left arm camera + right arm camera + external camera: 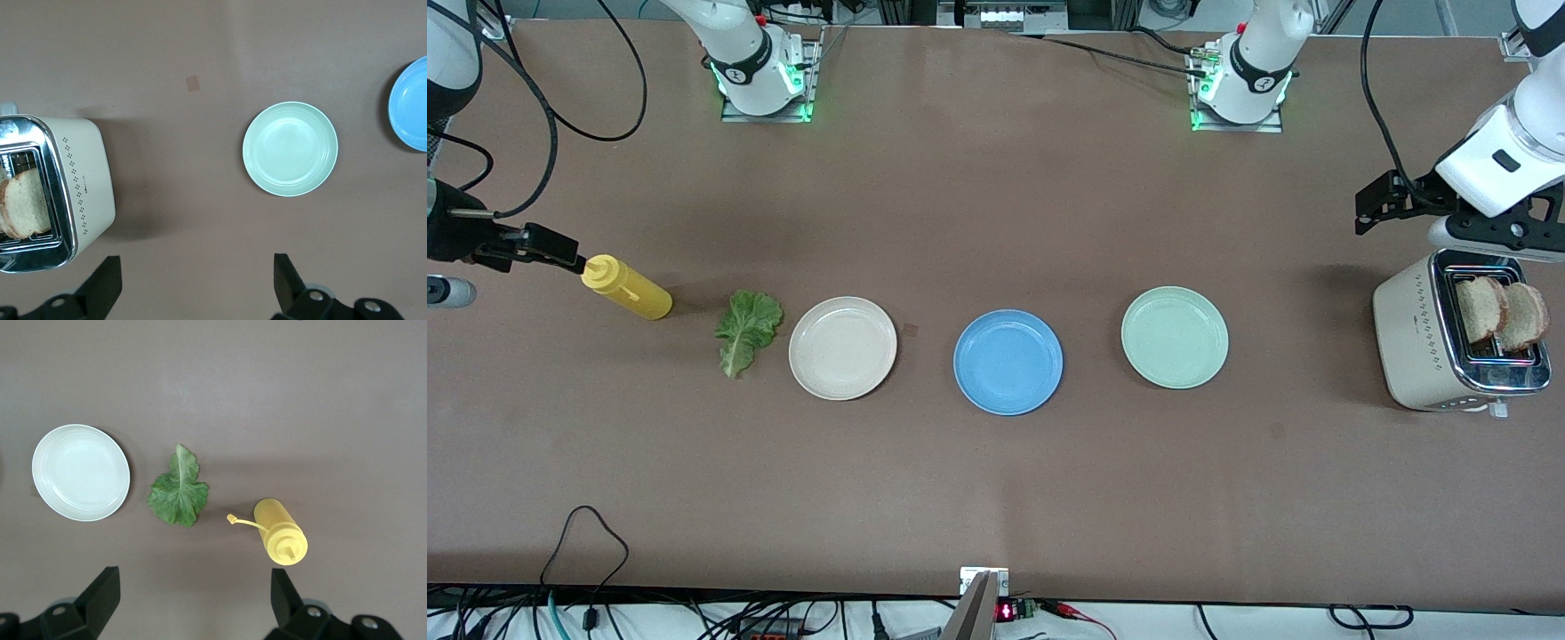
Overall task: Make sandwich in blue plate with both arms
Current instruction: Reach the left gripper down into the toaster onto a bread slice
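Plates lie in one row across the middle of the table (996, 498): a cream plate (842, 348) toward the right arm's end, the blue plate (1008, 362) in the middle, a mint plate (1174, 337) toward the left arm's end. All three are bare and apart from one another.

The left gripper (197, 283) hangs in the air beside the toaster (1414, 342), over bare table. Its fingers (103, 283) stand wide apart and hold nothing. In the left wrist view the toaster sits just outside one finger, the mint plate lies ahead of the other finger, and the blue plate shows farther off at the picture's edge. Two bread slices (1501, 311) stand upright side by side in the toaster's slots, their tops above the chrome rim.

The right gripper (193, 603) hangs over the table's right-arm end, close to the mustard bottle (627, 287). Its fingers (100, 597) stand wide apart and hold nothing. In the right wrist view the bottle stands just ahead of one finger, cap off its nozzle and hanging by a strap. The lettuce leaf (745, 331) lies flat ahead of the gap between the fingers, between the bottle and the cream plate, touching neither. The cream plate lies ahead of the other finger.
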You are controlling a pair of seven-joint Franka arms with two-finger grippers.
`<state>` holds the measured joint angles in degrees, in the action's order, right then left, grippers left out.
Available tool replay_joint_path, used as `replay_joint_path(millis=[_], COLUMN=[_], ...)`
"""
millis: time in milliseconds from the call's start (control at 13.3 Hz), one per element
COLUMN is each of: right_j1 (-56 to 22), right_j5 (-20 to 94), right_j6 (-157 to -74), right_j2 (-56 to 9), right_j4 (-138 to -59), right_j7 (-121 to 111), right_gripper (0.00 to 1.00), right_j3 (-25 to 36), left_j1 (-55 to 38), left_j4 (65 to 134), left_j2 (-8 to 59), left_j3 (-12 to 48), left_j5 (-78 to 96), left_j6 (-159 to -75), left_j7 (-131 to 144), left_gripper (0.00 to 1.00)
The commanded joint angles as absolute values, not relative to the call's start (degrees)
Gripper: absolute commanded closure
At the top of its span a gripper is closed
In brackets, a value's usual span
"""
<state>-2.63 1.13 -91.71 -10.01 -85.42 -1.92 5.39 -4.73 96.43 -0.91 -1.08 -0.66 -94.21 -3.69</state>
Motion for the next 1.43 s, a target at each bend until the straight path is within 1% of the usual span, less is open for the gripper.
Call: replay_joint_path(millis=[0,451,601,827,977,1128,1203,1353], right_j1=[-2.5,-2.5,-2.5,-2.3,-2.4,-2.7,-2.6,-2.4], right_j5=[1.4,1.4,1.4,1.4,1.4,1.4,1.4,1.4], right_j6=[-91.3,-91.3,-91.4,-91.3,-91.4,-91.4,-91.4,-91.4], right_j2=[-9.6,-9.6,-9.6,-9.6,-9.6,-9.6,-9.6,-9.6], right_j4=[-85.7,-85.7,-85.7,-85.7,-85.7,-85.7,-85.7,-85.7], right_j7=[-1.1,-1.1,-1.1,-1.2,-1.1,-1.3,-1.3,-1.3], right_gripper=[0.00,0.00,0.00,0.00,0.00,0.00,0.00,0.00], right_j3=[5.4,5.4,5.4,5.4,5.4,5.4,5.4,5.4], left_j1=[-5.0,-4.7,-4.6,-3.8,-1.7,0.6,2.4,4.4], left_j4=[95.8,95.1,95.1,95.0,91.1,85.3,83.7,83.4], left_j2=[-0.6,0.6,1.4,3.3,7.4,12.1,13.9,15.1], left_j3=[-1.4,-1.5,-1.6,-2.1,-2.3,-2.3,-2.2,-2.3], left_j5=[-1.8,-1.8,-1.8,-1.8,-1.8,-3.7,-6.5,-9.6], left_j6=[-93.5,-92.6,-89.0,-88.5,-87.9,-84.7,-83.8,-84.6], left_j7=[-4.7,-4.0,-4.0,-3.9,-3.9,-4.4,-4.7,-8.9], left_gripper=[0.00,0.00,0.00,0.00,0.00,0.00,0.00,0.00])
